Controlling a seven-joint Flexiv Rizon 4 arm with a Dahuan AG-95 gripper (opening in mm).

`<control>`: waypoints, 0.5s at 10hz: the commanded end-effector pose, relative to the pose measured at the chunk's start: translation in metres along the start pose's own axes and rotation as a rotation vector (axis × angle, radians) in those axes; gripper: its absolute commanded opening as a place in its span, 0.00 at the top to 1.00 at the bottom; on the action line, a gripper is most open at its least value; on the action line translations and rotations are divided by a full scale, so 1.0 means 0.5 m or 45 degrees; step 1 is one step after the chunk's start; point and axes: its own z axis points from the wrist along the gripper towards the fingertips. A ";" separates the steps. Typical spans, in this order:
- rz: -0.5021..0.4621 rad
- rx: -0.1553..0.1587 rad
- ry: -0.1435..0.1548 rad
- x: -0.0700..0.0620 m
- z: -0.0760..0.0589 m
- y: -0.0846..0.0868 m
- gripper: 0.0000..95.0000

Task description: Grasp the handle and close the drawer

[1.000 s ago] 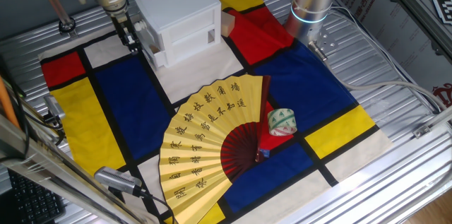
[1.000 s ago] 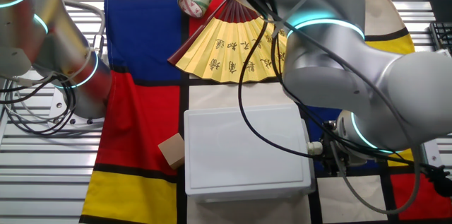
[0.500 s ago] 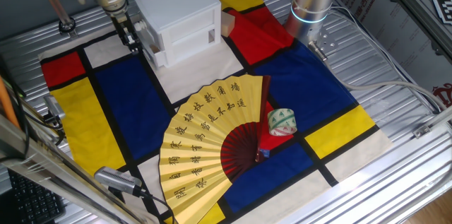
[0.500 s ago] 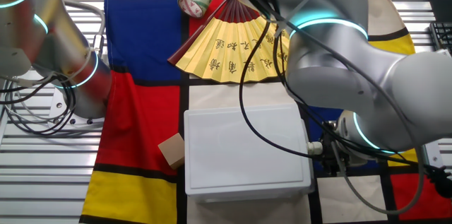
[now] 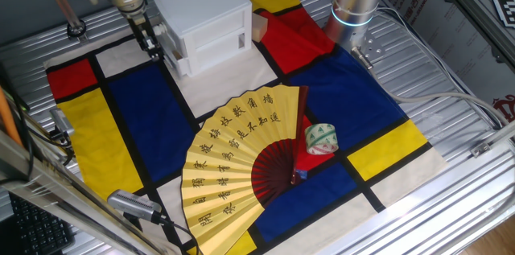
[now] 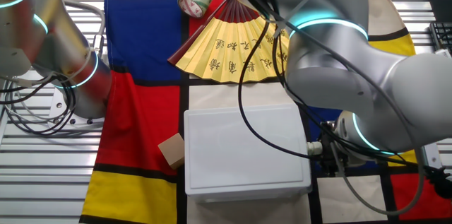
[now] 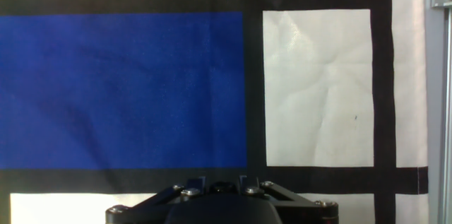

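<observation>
Cloth squares of blue, white, yellow and red fill the hand view, where only the dark base of the gripper (image 7: 221, 194) shows along the bottom edge, so the fingers' opening cannot be told and no handle appears there. Farther off, in one fixed view, the gripper (image 5: 147, 40) hangs at the upper left just beside the left face of the white cabinet (image 5: 201, 15). The drawer (image 5: 211, 49), a thin plastic box, likely light, rigid and slick, runs lengthwise along the cabinet's lower front; its handle is too small to make out.
</observation>
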 end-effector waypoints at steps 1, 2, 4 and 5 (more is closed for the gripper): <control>0.001 -0.013 0.016 0.003 0.001 -0.001 1.00; 0.004 -0.018 0.015 0.004 0.001 -0.001 1.00; 0.002 -0.026 0.025 0.005 0.002 -0.001 1.00; 0.001 -0.025 0.027 0.005 0.002 -0.001 1.00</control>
